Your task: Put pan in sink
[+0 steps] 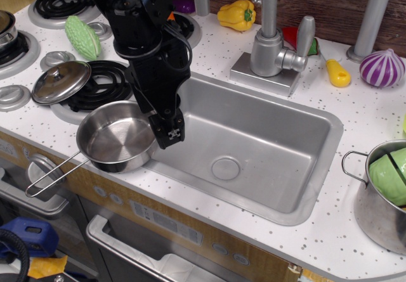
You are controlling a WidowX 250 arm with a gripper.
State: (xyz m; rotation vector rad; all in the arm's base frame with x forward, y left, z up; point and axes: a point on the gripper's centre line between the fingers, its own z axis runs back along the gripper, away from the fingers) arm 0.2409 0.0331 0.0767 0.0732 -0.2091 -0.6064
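The pan (117, 137) is a small shiny steel saucepan at the counter's front edge, just left of the sink (273, 136). Its wire-loop handle (52, 177) points down-left past the counter edge. My black gripper (167, 134) comes down from above and is beside the pan's right rim, at the sink's left edge. The pan is upright and empty. The sink is a large silver basin with a round drain (225, 168) and holds nothing.
A steel lid (61, 82) lies on the stove burner behind the pan. A faucet (273, 41) stands behind the sink. A bigger steel pot (380, 199) with green items stands at the right. A green gourd (82, 38), yellow pepper (236, 14) and purple onion (382, 68) lie around.
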